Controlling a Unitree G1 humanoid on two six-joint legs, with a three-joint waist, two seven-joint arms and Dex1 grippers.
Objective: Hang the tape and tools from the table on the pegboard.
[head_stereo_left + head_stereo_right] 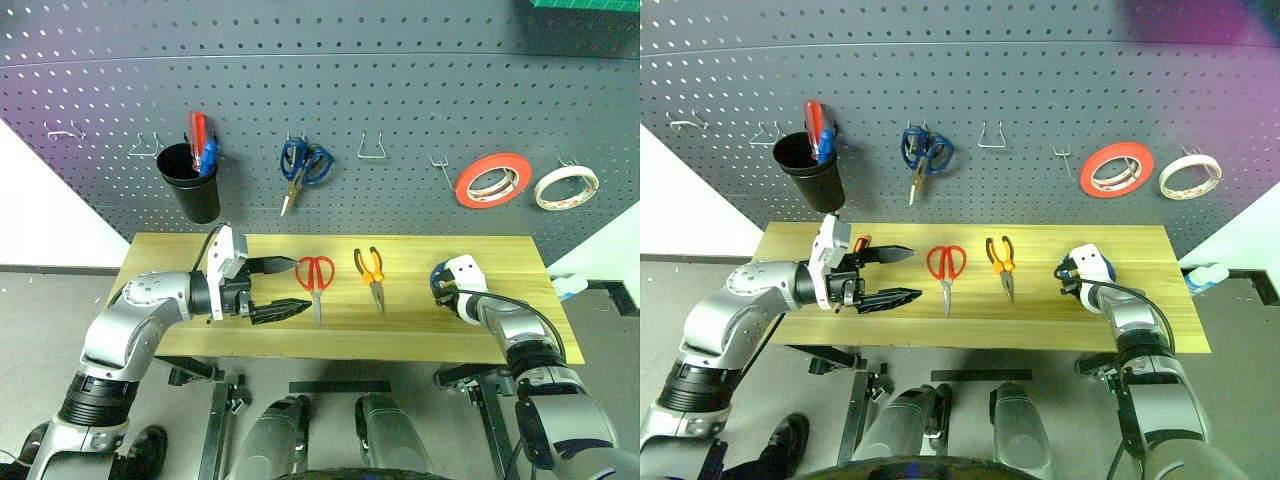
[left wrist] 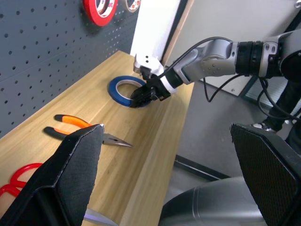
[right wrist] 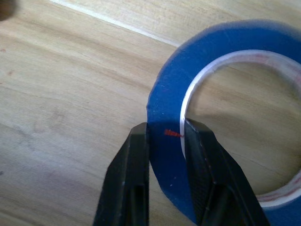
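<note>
On table [image 1: 420,320], blue tape [image 3: 211,61] pinched by right fingers [image 3: 134,179], half cropped

Open hooks above a partly occupied bench

On the pegboard [image 1: 400,80], the wire hook [image 1: 373,148] between the blue-handled scissors [image 1: 303,168] and the red-orange roll [image 1: 493,180] hangs bare, with open board above. The table [image 1: 520,300] has bare wood between the pliers [image 1: 372,275] and the right gripper [image 3: 165,136]; the left gripper [image 1: 285,288] crowds the red-handled scissors [image 1: 316,278].
</note>
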